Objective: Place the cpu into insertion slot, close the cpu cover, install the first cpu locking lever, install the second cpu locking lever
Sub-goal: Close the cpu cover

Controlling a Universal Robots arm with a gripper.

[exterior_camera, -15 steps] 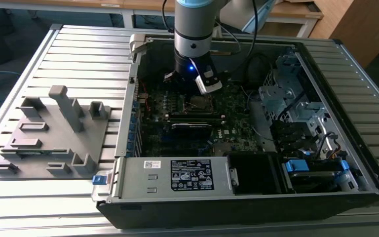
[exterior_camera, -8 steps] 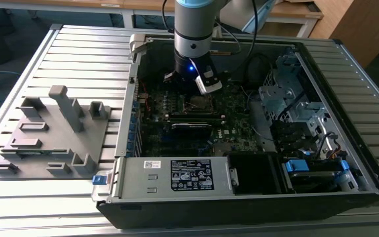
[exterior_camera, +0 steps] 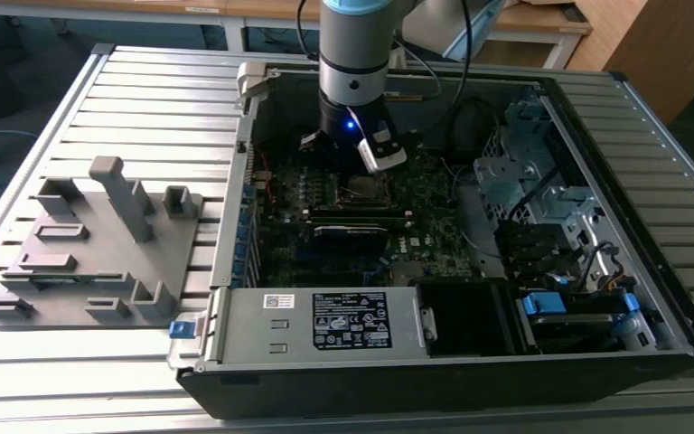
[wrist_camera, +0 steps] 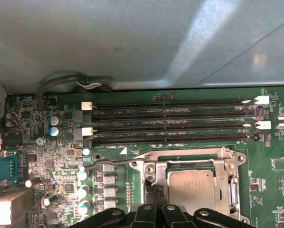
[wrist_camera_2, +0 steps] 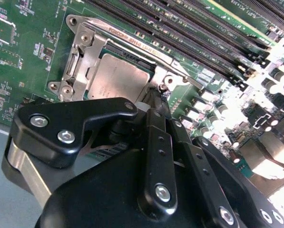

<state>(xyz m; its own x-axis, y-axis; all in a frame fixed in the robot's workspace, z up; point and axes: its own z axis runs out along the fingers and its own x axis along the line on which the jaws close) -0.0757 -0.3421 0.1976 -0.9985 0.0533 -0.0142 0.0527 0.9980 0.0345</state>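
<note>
A slatted metal table [exterior_camera: 142, 99] was seen bearing an open computer case [exterior_camera: 419, 384], with a grey fixture [exterior_camera: 94, 244] laid beside it at the exterior view's left. The arm [exterior_camera: 353, 54] was lowered into the case above the green circuit board [wrist_camera: 275, 161]. Long black memory slots [wrist_camera: 170, 121] were set beside the insertion slot [wrist_camera_2: 125, 51]. The gripper [wrist_camera: 158, 210] was held just at the slot's edge; its black fingers [wrist_camera_2: 156, 142] were drawn together with no gap seen, and whether anything thin was pinched between them could not be told. The cpu cover [wrist_camera: 233, 187] was laid flat over the slot. The cpu [wrist_camera: 191, 186] was seated in the slot, framed by the cover's window. A thin wire lever [wrist_camera: 113, 164] was laid along the cover's side nearest the memory slots.
</note>
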